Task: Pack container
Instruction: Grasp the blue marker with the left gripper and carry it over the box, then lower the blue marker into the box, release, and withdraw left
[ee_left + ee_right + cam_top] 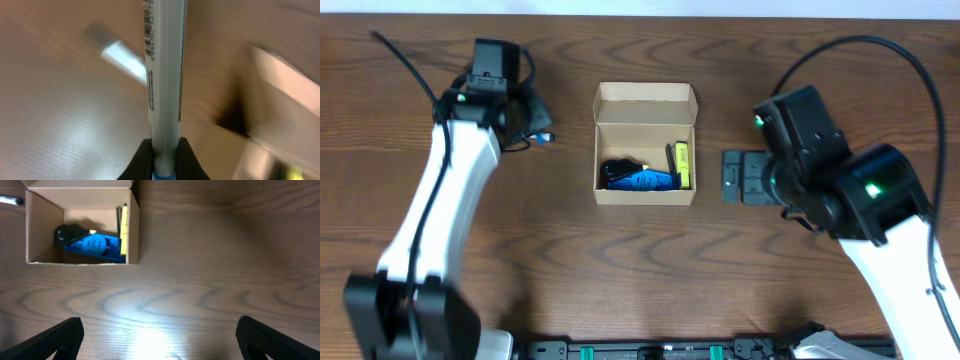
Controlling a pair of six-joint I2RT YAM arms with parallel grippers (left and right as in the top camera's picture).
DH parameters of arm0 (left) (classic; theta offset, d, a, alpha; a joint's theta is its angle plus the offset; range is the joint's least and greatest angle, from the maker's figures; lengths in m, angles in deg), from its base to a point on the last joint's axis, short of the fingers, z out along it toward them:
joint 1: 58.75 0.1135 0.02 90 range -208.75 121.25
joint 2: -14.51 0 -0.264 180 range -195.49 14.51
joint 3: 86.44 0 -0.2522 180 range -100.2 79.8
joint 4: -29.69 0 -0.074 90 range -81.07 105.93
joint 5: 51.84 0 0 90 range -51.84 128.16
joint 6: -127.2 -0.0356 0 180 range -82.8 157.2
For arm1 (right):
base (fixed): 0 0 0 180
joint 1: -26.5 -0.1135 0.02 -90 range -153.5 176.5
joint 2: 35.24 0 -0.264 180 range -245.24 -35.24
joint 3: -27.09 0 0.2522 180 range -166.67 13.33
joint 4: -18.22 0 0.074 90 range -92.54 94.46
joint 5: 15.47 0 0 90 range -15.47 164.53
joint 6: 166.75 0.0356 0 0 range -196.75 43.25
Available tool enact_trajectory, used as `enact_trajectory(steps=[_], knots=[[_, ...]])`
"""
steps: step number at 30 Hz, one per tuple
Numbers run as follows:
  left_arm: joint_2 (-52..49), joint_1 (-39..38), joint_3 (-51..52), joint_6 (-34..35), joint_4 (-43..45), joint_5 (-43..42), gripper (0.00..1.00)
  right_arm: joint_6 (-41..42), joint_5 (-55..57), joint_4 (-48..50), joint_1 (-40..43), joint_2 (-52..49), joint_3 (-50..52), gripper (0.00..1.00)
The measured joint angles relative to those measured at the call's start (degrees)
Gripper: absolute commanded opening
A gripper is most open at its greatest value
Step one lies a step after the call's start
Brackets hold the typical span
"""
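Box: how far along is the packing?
Done: a blue item and a yellow marker lie in the open box. In hand: the left pincer is shut on a white pen, off to the box's side. Left: drop that pen in, possibly fetch the blurred pen on the table, close the lid. The right pincer is open and empty.

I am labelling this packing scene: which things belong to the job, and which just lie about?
Job: container, white marker in left gripper, blue item, yellow marker.
Lying about: blurred pen on table, perhaps next; black rail.
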Motion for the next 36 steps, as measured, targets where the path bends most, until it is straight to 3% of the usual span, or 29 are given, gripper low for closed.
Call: enact_trajectory(steps=[4,10,14,17,19,21,24,32,34,36], knots=[[5.2,-6.6,0.0,-24.7,0.4,-8.3,0.06,-1.2,-0.3,-0.6,0.0,3.3,0.0,0.99],[5.1,-14.3,0.0,-58.3,-0.6,-15.6,0.06,-3.3,-1.2,-2.6,0.0,6.1,0.0,0.99],[4.2,-16.8,0.0,-76.1,-0.5,-17.0,0.07,-3.6,-1.6,-3.0,0.0,6.3,0.0,0.99],[3.3,-17.2,0.0,-85.6,-0.5,-17.2,0.09,-3.6,-1.6,-3.0,0.0,6.3,0.0,0.99],[2.5,-17.2,0.0,-90.0,-0.5,-17.3,0.15,-3.6,-1.6,-3.0,0.0,6.3,0.0,0.99],[1.3,-17.2,0.0,-92.6,-0.5,-17.3,0.06,-3.7,-1.6,-3.0,0.0,6.3,0.0,0.99],[-0.8,-17.2,0.0,-95.3,-0.5,-17.4,0.06,-3.8,-1.6,-3.0,0.0,6.3,0.0,0.99],[-6.0,-18.1,0.0,-97.4,-0.7,-17.5,0.07,-3.8,-1.7,-3.0,0.0,6.3,0.0,0.99],[-7.0,-18.1,0.0,-97.4,-0.9,-17.5,0.13,-3.8,-1.7,-3.0,0.0,6.3,0.0,0.99],[-7.8,-18.1,0.0,-97.7,-1.0,-17.5,0.27,-3.8,-1.7,-3.0,0.0,6.3,0.0,0.99]])
